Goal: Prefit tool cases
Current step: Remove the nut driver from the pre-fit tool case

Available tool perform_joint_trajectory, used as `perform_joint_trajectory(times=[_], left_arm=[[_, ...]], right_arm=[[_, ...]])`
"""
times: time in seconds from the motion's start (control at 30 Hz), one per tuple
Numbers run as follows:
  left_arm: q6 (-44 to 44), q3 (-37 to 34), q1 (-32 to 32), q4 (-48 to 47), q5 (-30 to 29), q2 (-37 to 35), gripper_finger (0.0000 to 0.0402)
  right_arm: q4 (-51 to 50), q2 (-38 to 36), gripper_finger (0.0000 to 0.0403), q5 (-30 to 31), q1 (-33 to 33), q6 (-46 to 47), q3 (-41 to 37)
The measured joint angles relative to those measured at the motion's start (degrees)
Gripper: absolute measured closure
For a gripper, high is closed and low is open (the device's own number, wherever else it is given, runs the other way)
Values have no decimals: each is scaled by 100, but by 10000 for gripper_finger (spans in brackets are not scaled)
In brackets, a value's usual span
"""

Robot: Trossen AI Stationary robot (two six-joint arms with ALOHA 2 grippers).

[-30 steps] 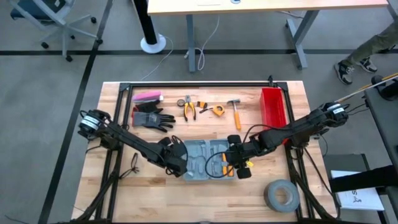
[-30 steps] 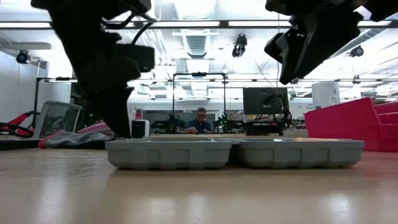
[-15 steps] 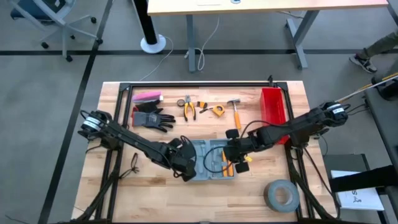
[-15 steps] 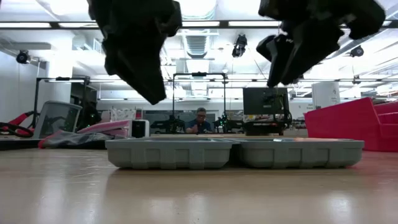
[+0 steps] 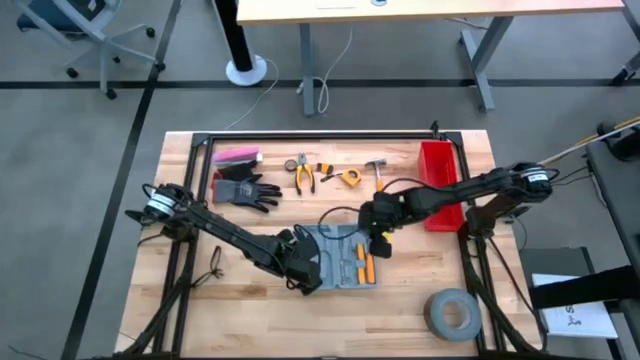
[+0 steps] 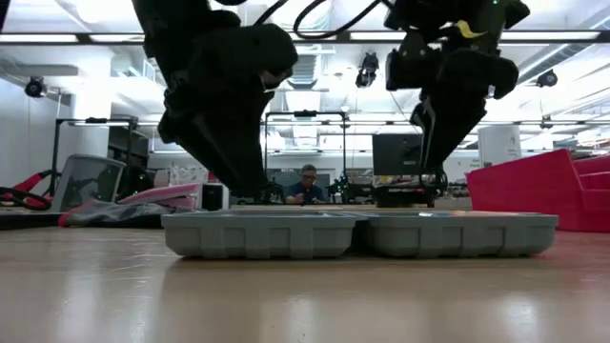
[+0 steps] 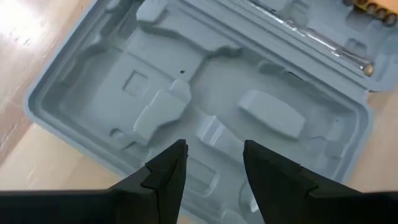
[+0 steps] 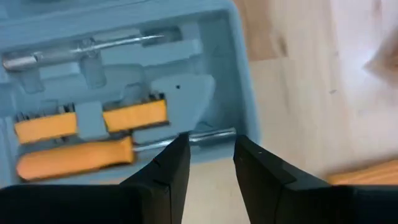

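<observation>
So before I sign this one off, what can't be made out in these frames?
- High view: the left hand covers part of the tool case's left half.
- Low view: the case's wall hides its slots and tools.
- High view: the small tools by the hammer are too small to see in detail.
- Right wrist view: the screwdriver runs behind the right hand.

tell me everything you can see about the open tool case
The tool case is a flat grey-blue plastic case with rounded corners, lying open on the wooden table, both halves flat. Its left half shows empty moulded slots; its right half holds orange-handled tools and a metal shaft. The left gripper hovers open over the empty half, the right gripper open above the right half's edge. Neither touches it.
</observation>
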Motion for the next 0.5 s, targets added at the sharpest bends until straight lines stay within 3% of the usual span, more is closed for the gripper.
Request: perform_joint_trajectory(times=[0.5], left_arm=[[-36,-478,4,72,39,0,237]], right_arm=[[-92,919,293,48,73,1807,579]])
